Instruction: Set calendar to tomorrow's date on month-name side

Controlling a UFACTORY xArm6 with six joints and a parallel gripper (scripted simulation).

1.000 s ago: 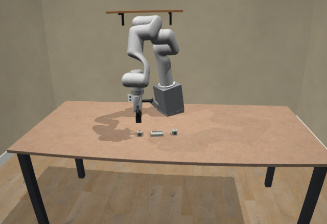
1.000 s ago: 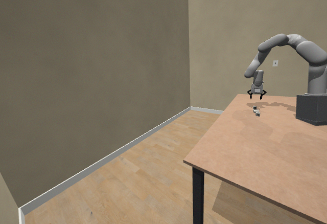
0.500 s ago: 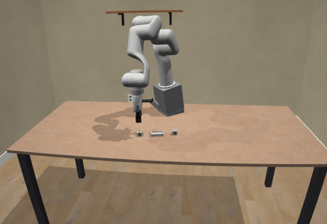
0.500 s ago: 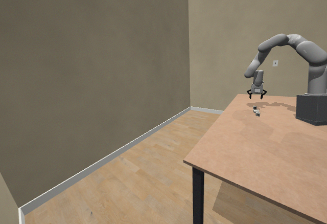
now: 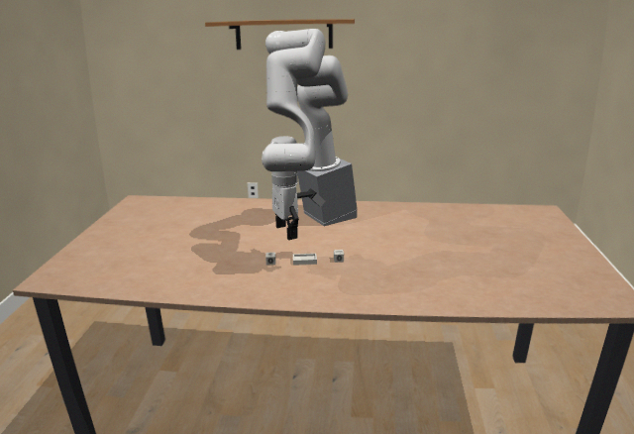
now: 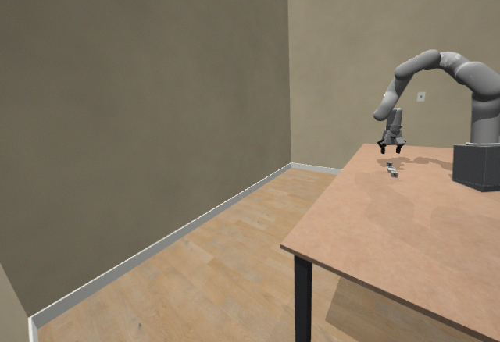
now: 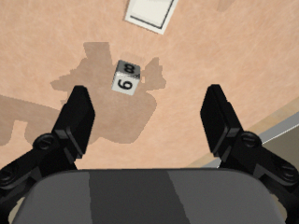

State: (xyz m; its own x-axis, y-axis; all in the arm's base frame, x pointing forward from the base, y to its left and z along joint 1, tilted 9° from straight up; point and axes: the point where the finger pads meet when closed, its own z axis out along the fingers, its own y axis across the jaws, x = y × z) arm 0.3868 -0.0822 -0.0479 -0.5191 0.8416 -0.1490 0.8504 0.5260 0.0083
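While both number cubes are out on the table (image 5: 435, 285) (image 6: 403, 217) (image 7: 196, 56), the tray (image 5: 304, 262) (image 6: 391, 169) (image 7: 146, 25) lies between them, and nothing is seen standing in it. In the top view one cube (image 5: 269, 259) (image 7: 126, 77) stands just beyond the tray's left end and the other cube (image 5: 339, 256) beyond its right end, each apart from it. The claw (image 5: 284, 229) (image 6: 390, 150) (image 7: 147, 99) is spread wide above the table, with nothing held between its fingers.

The cubes will probably be handled as light, stiff blocks with smooth faces, hard to crush but easily turned if pinched off-centre. They would best be taken by two opposite sides, low enough for a firm hold, with the wanted digit left uncovered. The tray is likely light too and could be nudged by a cube set against its wall, so a straight, gentle lowering is called for.

In the wrist view an 8 and a 6 or 9 can be made out on the nearer cube; which of the two is meant cannot be told. Its far and bottom faces are hidden. The other cube is outside that view, and the tray is cut off at the top edge. The month's name cannot be read anywhere, nor can today's date be settled.
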